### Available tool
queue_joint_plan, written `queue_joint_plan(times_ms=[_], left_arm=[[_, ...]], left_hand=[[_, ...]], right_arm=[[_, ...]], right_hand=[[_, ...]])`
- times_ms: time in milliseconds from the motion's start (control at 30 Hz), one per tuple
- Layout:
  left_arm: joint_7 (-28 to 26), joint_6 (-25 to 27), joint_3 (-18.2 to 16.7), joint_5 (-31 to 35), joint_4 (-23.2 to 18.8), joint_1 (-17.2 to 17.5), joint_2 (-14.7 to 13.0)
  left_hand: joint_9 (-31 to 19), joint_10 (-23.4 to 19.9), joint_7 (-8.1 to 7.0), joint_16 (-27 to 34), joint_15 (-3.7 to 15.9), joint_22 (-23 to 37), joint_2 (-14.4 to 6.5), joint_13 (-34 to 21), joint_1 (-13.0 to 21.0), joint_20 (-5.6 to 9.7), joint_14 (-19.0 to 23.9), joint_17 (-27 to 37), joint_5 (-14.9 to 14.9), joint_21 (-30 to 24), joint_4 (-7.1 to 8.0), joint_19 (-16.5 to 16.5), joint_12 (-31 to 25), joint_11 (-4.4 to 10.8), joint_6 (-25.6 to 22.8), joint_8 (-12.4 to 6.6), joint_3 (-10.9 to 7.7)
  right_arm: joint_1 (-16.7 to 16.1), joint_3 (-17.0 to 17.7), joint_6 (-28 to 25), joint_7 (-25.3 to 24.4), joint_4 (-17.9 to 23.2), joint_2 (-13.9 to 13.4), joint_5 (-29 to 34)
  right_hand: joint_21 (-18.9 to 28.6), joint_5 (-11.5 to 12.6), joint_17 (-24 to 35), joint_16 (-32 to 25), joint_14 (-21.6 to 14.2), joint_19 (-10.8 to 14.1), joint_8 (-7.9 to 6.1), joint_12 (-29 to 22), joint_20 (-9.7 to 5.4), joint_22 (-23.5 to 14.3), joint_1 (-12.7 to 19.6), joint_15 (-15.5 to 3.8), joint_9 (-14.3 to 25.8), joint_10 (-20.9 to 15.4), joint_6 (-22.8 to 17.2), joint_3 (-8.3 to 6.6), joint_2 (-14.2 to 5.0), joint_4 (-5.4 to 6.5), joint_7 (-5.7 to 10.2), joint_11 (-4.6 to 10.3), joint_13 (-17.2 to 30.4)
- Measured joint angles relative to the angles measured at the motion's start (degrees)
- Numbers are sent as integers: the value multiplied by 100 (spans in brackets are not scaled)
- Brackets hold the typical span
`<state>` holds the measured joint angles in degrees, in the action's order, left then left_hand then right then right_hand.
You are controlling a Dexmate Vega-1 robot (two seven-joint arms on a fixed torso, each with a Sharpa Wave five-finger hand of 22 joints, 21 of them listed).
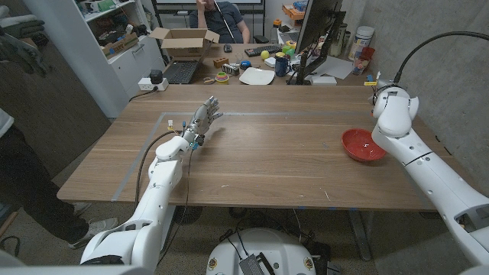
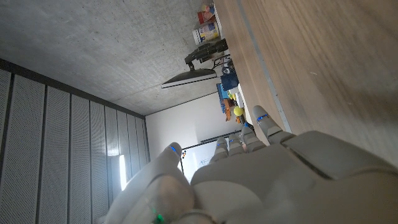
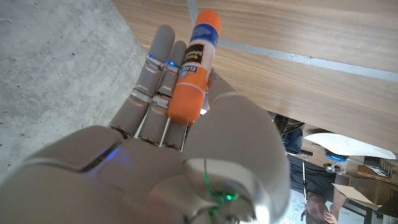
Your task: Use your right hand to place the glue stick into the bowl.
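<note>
The right robot hand (image 3: 186,155), clamped on the orange plastic glue stick (image 3: 194,68), should release squarely over the shallow red bowl (image 1: 362,144).

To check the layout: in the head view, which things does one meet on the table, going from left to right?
Left hand held over the table's left part → bare wooden table → red bowl → white right arm by the bowl.

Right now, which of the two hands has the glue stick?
The right hand: the orange glue stick lies against its fingers. The left hand holds nothing.
</note>
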<state>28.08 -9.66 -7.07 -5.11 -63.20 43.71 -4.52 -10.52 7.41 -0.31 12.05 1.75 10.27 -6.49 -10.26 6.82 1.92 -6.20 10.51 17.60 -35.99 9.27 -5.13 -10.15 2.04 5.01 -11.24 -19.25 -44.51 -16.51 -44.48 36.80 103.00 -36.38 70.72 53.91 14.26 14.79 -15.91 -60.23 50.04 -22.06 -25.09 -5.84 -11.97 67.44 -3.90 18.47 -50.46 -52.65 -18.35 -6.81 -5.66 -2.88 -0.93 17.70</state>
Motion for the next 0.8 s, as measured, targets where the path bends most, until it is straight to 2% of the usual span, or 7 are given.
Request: queue_joint_plan(times_ms=[467,800], left_arm=[[314,-126,-87,1,350,-190,-40],[523,-215,-136,28,567,-309,-45]], left_hand=[[0,0,0,0,0,0,0,0,0,0,0,0,0,0,-1,0,0,0,0,0,-1],[0,0,0,0,0,-1,0,0,0,0,0,0,0,40,-1,-1,0,0,0,0,-2]], right_arm=[[-504,353,-123,580,540,279,740],[-889,718,-105,850,923,685,1151]], right_hand=[[0,-16,27,-22,-11,1,7,3,0,-1,-9,-11,32,-32,-9,24,-9,22,9,-29,5],[35,-16,26,-50,-59,41,35,4,-20,26,-24,-21,33,-62,-40,24,-24,22,40,-60,22]])
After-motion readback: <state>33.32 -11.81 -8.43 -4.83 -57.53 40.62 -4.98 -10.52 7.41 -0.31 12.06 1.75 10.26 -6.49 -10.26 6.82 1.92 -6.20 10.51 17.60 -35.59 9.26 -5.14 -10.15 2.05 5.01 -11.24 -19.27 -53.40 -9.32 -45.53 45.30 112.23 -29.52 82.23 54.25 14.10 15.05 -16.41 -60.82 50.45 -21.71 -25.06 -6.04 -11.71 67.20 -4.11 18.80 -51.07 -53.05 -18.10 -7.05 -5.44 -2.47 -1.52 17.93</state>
